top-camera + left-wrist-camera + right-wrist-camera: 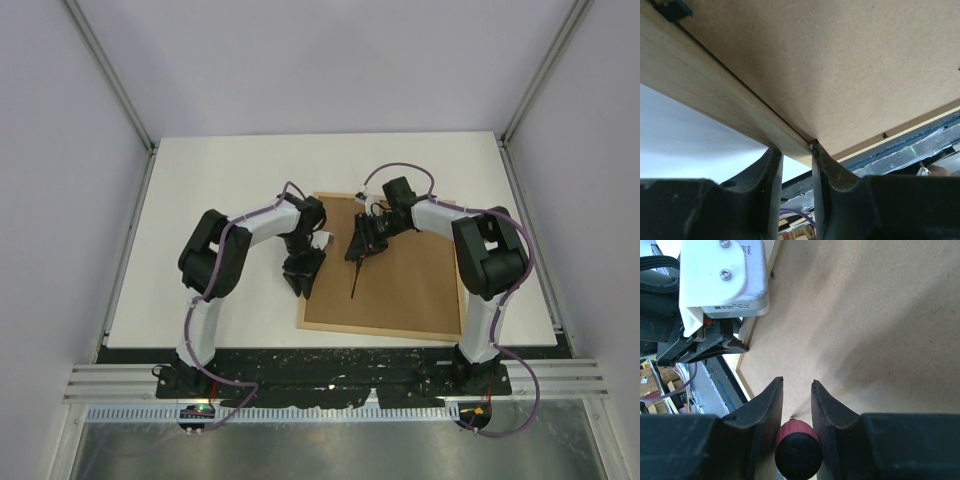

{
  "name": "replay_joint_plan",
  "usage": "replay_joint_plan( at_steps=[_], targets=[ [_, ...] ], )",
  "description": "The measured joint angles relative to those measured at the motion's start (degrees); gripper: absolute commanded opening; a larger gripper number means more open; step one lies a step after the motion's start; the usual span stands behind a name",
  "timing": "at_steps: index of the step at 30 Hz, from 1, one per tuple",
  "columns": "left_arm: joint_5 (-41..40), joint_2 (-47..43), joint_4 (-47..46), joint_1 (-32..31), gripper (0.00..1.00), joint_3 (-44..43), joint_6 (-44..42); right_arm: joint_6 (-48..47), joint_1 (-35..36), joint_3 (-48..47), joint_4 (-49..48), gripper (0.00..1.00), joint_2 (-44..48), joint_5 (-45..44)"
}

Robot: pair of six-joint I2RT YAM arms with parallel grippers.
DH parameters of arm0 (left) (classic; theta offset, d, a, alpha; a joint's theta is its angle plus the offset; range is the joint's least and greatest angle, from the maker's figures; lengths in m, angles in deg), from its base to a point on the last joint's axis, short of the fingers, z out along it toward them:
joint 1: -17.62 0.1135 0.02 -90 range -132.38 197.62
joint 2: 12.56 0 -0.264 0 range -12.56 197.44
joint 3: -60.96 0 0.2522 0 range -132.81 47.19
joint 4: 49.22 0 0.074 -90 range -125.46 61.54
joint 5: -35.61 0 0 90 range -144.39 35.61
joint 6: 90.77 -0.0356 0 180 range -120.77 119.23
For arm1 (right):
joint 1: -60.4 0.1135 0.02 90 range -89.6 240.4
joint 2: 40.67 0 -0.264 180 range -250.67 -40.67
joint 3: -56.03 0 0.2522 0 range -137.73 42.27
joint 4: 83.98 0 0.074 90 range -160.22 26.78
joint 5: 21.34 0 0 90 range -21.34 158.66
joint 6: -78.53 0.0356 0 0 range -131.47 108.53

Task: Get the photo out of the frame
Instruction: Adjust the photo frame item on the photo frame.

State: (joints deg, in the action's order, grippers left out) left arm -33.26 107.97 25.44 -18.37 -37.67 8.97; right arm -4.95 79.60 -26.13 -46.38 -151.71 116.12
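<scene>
Frame (pixel 400 285) lies back-up on the tabletop (pixel 220 180), toward its near right corner. Photo not in view (presumably under the back panel). Back is matt brown fibreboard (pixel 840 65), flat and stiff. Rail (pixel 715 95) is thin, smooth pale wood. Judged light, rigid, apt to slide; best held at the rail. Left gripper (pixel 795 147) narrow, straddling the left rail, contact uncertain. Right gripper (pixel 796 382) clamps a red-handled tool (pixel 797 447) over the panel.
</scene>
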Motion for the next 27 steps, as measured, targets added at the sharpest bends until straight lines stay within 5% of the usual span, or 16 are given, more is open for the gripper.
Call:
replay_joint_plan(
  at_steps=[4, 20, 27],
  targets=[
    [0.0, 1.2, 1.8, 0.0, 0.0, -1.6, 0.2, 0.4, 0.1, 0.1, -0.4, 0.08, 0.0, -0.3],
    [-4.5, 5.5, 3.4, 6.5, 0.0, -12.1, 0.3, 0.9, 0.1, -3.7, -3.7, 0.08, 0.0, -3.9],
    [-8.0, 6.3, 2.3, 6.5, 0.32, -15.6, 0.1, 0.3, 0.5, -6.2, -4.1, 0.08, 0.0, -7.1]
  ],
)
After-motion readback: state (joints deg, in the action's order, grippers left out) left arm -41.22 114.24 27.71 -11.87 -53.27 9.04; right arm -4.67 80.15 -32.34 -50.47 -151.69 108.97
